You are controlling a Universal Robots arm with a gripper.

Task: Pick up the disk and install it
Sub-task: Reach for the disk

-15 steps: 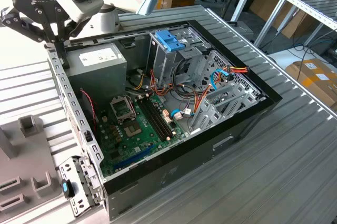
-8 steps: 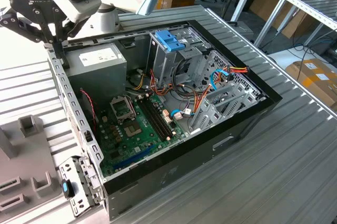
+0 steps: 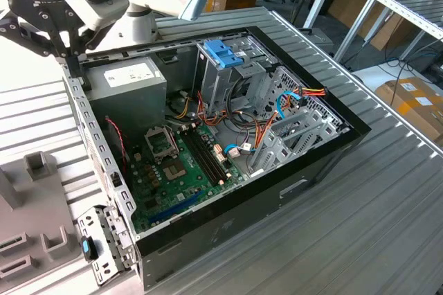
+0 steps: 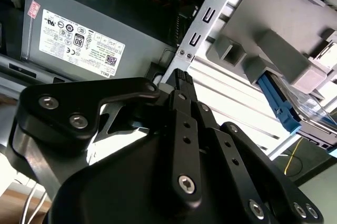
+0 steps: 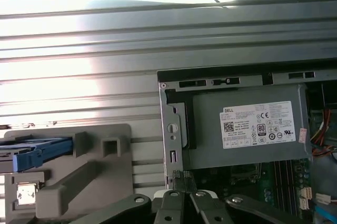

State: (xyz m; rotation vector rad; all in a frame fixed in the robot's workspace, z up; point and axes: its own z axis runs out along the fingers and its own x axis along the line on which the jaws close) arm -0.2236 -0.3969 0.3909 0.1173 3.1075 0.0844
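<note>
A: How does the gripper (image 5: 182, 173) stand?

B: Clenched. In both wrist views its two black fingers (image 5: 177, 182) lie pressed together, gripping nothing. It hangs at the side wall of the open computer case (image 3: 277, 198), close to the grey power supply (image 5: 247, 129).

A: And the disk (image 5: 37, 150)?

B: It rests in the grey fixture (image 5: 95, 176) on the ribbed table (image 3: 360, 239), outside the case. In the first wrist view its light-blue rail runs along the table's ribs, one end toward the case wall. The other end is cut off by the frame edge, so its full length can't be judged.

A: Relative to the fingers?

B: Well apart and off to one side — a strip of bare table lies between the fixture and the case wall where the fingertips hang.
</note>
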